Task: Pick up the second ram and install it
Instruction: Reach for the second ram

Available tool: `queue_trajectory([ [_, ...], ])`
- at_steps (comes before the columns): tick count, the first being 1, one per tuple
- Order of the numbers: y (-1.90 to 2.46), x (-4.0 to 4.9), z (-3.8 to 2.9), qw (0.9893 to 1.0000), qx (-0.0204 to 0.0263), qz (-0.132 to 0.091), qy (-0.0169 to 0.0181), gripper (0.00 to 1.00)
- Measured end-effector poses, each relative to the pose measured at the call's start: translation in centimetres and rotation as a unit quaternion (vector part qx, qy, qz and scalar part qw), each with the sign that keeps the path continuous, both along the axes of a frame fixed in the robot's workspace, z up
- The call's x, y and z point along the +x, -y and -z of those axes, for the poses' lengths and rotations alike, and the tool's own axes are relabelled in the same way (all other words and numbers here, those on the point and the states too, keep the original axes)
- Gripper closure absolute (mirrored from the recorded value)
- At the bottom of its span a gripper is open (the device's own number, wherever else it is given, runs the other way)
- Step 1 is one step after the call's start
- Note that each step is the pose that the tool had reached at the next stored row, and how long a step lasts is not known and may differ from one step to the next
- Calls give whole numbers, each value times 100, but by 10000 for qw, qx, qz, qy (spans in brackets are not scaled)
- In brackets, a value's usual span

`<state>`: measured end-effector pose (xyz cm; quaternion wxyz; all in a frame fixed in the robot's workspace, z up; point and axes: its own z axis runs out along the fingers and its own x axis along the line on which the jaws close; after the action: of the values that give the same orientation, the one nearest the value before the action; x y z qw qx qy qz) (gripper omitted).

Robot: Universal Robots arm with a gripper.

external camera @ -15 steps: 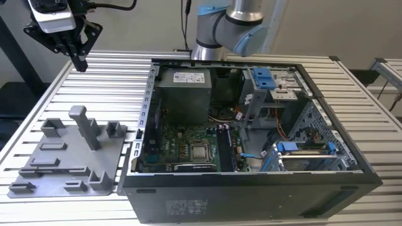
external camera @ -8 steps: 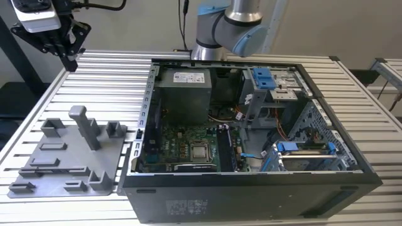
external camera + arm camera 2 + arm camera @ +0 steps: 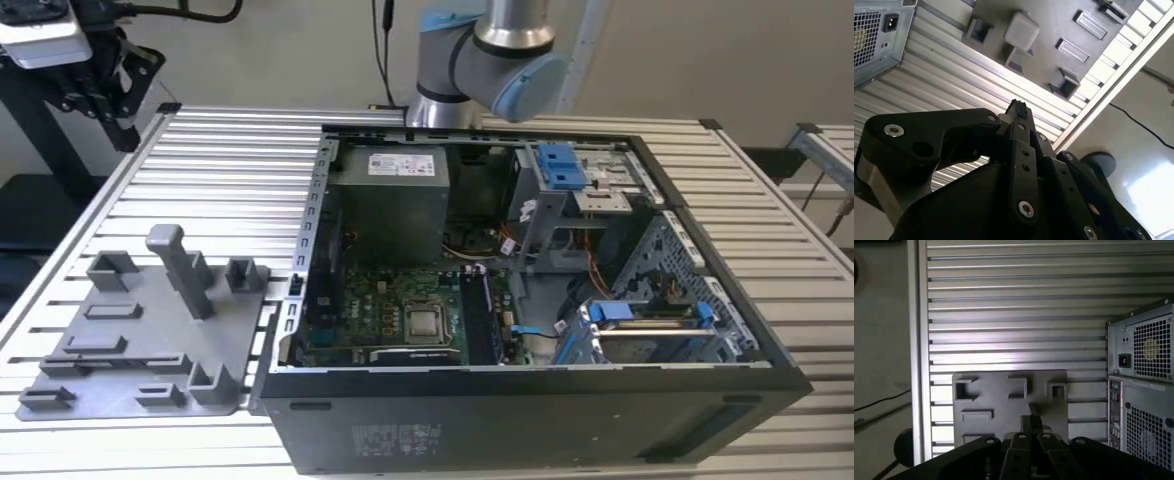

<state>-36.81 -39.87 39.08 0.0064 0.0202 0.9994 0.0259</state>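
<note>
My gripper (image 3: 123, 132) hangs high at the exterior view's upper left, over the far corner of the slatted table (image 3: 227, 170) and well away from the open computer case (image 3: 534, 415). In both wrist views its black fingers (image 3: 1017, 111) (image 3: 1032, 424) come together to one narrow tip, shut, with nothing showing between them. Below it lies the grey holding fixture (image 3: 134, 335) (image 3: 1054, 30) (image 3: 1004, 400), most of whose pockets look bare. The second ram stands in the fixture's long holder. Inside the case, the green board (image 3: 387, 310) has long black slots (image 3: 478, 318) beside the processor.
The case's rear panel with fan grille and power socket (image 3: 1144, 365) (image 3: 869, 40) stands beside the fixture. The arm's base (image 3: 467, 60) rises behind the case. A blue-tabbed drive cage (image 3: 567, 175) and a second bay (image 3: 647, 320) crowd the case's right side. The table's edge rail (image 3: 918, 340) borders the floor.
</note>
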Motion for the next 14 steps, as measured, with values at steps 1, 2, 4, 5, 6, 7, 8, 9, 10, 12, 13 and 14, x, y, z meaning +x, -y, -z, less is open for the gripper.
queue_trajectory([
  [1, 0, -28, 0, 10000, 0, 0, 0, 89],
  [2, 0, -52, 0, 10000, 0, 0, 0, 89],
  [4, 0, -103, 1, 10000, 0, 0, 0, 89],
  [5, 0, -126, 1, 10000, 0, 0, 0, 89],
  [6, 0, -149, 2, 10000, 0, 0, 0, 89],
  [7, 0, -168, 2, 10000, 0, -1, 0, 89],
  [8, 0, -182, 1, 10000, 0, 0, 0, 89],
  [9, 0, -184, 1, 10000, 0, 0, 0, 89],
  [10, 0, -184, 1, 10000, 0, -1, 0, 89],
  [12, 0, -186, 2, 10000, 0, -1, 0, 89],
  [13, 0, -187, 2, 10000, 1, 0, 0, 89],
  [14, 0, -187, 2, 10000, 1, 0, 0, 89],
])
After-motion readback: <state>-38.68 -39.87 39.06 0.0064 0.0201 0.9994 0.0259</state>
